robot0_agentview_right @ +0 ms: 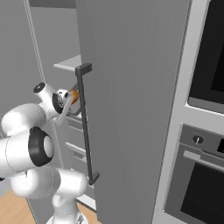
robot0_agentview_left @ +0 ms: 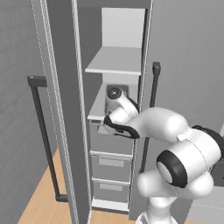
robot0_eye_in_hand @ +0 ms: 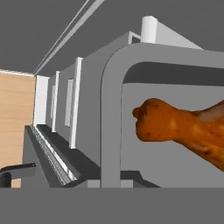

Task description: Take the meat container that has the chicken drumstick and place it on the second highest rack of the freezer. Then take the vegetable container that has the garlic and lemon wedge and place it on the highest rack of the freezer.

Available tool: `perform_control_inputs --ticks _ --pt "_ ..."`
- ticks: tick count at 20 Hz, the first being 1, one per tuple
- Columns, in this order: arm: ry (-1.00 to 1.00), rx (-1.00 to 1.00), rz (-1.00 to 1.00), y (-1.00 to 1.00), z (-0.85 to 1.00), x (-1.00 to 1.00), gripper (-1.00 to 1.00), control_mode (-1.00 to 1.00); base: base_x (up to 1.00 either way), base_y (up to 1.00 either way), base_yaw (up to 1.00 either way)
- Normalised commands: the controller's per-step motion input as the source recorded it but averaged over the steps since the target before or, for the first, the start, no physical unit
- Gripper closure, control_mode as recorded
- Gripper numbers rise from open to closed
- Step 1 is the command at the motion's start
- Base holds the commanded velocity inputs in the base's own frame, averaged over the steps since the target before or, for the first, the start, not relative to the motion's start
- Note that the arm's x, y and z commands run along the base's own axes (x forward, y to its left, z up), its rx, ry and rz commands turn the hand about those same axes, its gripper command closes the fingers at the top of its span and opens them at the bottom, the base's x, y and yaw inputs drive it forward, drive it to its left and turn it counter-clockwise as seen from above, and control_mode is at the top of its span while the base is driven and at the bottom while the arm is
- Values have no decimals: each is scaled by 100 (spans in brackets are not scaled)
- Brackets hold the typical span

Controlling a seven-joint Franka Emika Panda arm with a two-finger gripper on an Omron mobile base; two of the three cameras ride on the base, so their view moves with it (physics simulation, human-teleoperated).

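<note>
Chicken drumstick (robot0_eye_in_hand: 183,129), glossy and orange-brown with a knobbly rounded end, lies in its grey meat container (robot0_eye_in_hand: 114,109) just ahead of the jaws, which are clamped together on the tray's smooth rounded rim. From the right base view the gripper (robot0_agentview_right: 69,101) and a sliver of orange sit at the second highest rack (robot0_agentview_left: 99,104), a flat light-grey shelf. Below it stack grey drawer fronts (robot0_agentview_left: 111,164); above is the highest rack (robot0_agentview_left: 116,61), inside the tall grey freezer (robot0_agentview_left: 65,109) with its long dark bar handle (robot0_agentview_right: 85,122).

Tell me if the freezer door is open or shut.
Open. The freezer shows its white interior, the highest rack and the drawer fronts in the left base view, with the arm reaching inside.
</note>
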Motion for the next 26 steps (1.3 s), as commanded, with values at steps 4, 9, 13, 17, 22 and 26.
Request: perform_control_inputs --ticks 4,9,13,17,22,26 --pt "3 0 0 0 -19 52 100 -100 0 0 0" --pt "3 0 0 0 -33 54 100 -100 0 0 0" --pt "0 0 0 -1 -36 50 100 -100 0 0 0" --pt "0 0 0 -2 -35 50 100 -100 0 0 0" --pt "0 0 0 0 -34 59 100 -100 0 0 0" --pt "0 0 0 0 -23 30 -100 -100 0 0 0"
